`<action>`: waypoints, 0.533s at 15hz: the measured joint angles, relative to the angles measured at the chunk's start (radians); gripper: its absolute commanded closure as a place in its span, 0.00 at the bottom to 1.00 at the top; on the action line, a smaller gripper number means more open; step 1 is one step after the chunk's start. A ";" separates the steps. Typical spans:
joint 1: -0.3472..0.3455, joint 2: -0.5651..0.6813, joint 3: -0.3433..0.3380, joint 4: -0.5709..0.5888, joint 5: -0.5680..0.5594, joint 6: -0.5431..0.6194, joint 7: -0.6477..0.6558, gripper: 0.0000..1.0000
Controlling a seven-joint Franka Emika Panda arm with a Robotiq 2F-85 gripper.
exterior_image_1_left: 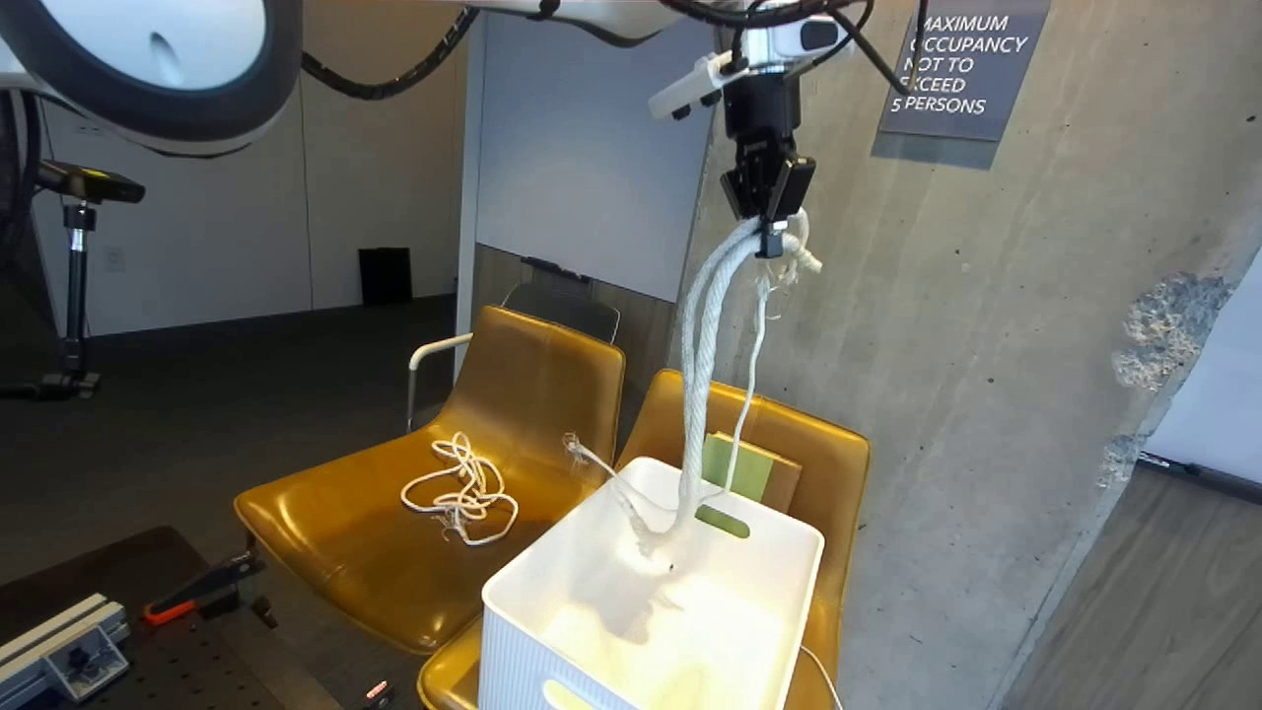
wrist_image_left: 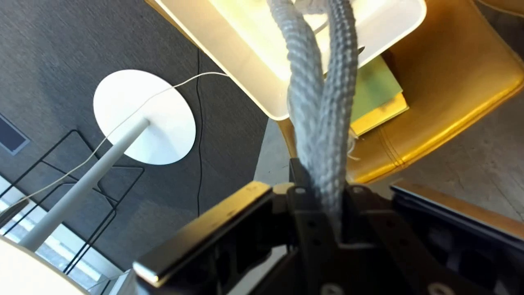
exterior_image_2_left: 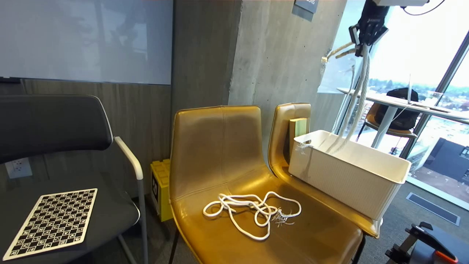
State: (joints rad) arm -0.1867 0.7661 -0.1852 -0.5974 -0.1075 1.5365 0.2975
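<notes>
My gripper (exterior_image_1_left: 770, 240) is shut on a thick white-grey rope (exterior_image_1_left: 696, 375), high above a white bin. Several strands of the rope (exterior_image_2_left: 361, 99) hang from the fingers down into the bin (exterior_image_2_left: 340, 179). Short ends poke out on the far side of the jaws, and a thinner strand (exterior_image_1_left: 757, 340) dangles beside them. One frayed end lies over the bin's rim. In the wrist view the rope (wrist_image_left: 342, 61) runs out from between the fingers, hiding part of the bin (wrist_image_left: 256, 88). A thinner white rope (exterior_image_2_left: 260, 239) lies tangled on the brown chair beside it.
The bin stands on a second brown chair (exterior_image_1_left: 838, 473), with a green and yellow book (wrist_image_left: 374, 88) behind it. A concrete pillar (exterior_image_1_left: 966, 345) rises behind. A dark chair (exterior_image_2_left: 110, 220) holds a checkered board (exterior_image_2_left: 55, 220). Clamps and tools (exterior_image_1_left: 202, 587) lie front left in an exterior view.
</notes>
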 measured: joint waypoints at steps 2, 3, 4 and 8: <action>0.007 0.033 0.002 -0.023 0.000 0.025 -0.002 0.97; 0.011 0.048 0.002 -0.038 0.000 0.037 -0.004 0.97; 0.014 0.061 0.002 -0.055 0.000 0.049 -0.006 0.97; 0.023 0.092 0.002 -0.166 -0.011 0.113 -0.027 0.97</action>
State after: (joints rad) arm -0.1640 0.8579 -0.1830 -0.7638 -0.1183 1.6494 0.2704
